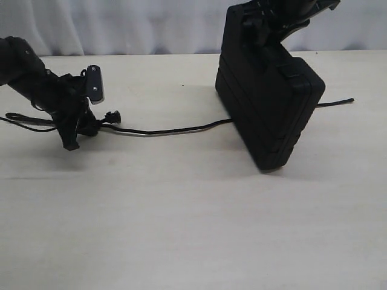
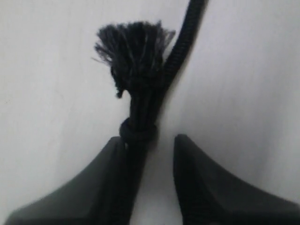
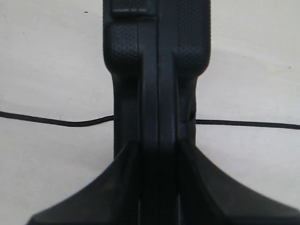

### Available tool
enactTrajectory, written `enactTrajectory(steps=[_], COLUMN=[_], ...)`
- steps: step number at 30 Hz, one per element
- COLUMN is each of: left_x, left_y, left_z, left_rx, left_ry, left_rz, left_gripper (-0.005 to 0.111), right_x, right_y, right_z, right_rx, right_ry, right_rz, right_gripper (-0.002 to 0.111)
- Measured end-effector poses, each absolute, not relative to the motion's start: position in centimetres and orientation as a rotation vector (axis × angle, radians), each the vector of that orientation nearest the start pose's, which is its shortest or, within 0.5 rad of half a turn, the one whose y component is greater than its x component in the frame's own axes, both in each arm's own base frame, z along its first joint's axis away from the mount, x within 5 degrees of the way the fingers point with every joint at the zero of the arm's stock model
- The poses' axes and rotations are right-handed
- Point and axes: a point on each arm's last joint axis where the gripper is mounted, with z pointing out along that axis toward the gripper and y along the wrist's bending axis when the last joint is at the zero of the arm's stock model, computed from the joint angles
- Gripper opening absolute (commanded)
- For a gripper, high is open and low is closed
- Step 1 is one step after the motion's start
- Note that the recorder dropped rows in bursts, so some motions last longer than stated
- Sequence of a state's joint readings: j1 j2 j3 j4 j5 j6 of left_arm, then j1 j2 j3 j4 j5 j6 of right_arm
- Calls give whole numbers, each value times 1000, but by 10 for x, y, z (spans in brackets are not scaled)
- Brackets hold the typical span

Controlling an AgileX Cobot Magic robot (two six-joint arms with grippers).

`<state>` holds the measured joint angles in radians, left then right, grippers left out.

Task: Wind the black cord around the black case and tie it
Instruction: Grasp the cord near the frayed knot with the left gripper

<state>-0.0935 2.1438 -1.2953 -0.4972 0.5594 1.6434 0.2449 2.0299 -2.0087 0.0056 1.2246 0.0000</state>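
Note:
The black case point(image 1: 269, 103) stands tilted on one edge at the back right of the table, gripped at its top by my right gripper point(image 1: 266, 18). In the right wrist view the case point(image 3: 157, 56) fills the space between the shut jaws of that gripper point(image 3: 159, 145). The black cord point(image 1: 175, 128) lies on the table, runs under the case and comes out on its right side point(image 1: 335, 103). Its frayed knot point(image 2: 138, 131) sits between the tips of my left gripper point(image 2: 150, 140), against one finger, with a gap to the other. In the exterior view the left gripper point(image 1: 97, 125) is low at the left.
A pale wooden table point(image 1: 181, 229) spreads across the view, with a white curtain point(image 1: 121, 24) behind its far edge. Thicker black cabling point(image 1: 24, 119) trails to the left behind the left arm.

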Motion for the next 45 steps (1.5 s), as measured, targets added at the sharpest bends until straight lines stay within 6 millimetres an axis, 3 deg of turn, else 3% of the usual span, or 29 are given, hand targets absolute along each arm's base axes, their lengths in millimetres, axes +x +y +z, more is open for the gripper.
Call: enactTrajectory(steps=[1,4,11,14,19,22,25,27,31,35,40,45], left_x=[404,402,396,395,385,377,372,373,381,381,371,358], left_y=[-62,-66,-83,-88,-98,-104,-107,-107,-101,-91,-95,-121], left_z=[98,98,99,103,104,103,106,109,128,142,133,120], left_rx=[1705,1629,1000,712,456,375,421,575,986,1263,1466,1666], left_ry=[2153,2198,2551,2670,2803,2861,2868,2801,2662,2626,2629,2562], left_rz=[-89,-190,-638,-803,-1095,-1278,-1376,-1377,-1171,-956,-850,-745], left_gripper=[1,0,1,17,54,62,62,62,62,62,62,62], right_x=[432,432,432,432,432,431,431,431,431,431,431,431], right_y=[108,108,108,108,108,108,108,108,108,108,108,108], right_z=[314,314,314,314,314,314,314,314,314,314,314,314], right_rx=[-333,-333,-333,-343,-350,-352,-352,-352,-352,-355,-357,-357], right_ry=[2712,2712,2712,2710,2709,2709,2709,2709,2709,2709,2709,2709], right_rz=[77,77,77,75,74,76,76,76,76,75,75,75], right_gripper=[4,4,4,4,4,4,4,4,4,4,4,4])
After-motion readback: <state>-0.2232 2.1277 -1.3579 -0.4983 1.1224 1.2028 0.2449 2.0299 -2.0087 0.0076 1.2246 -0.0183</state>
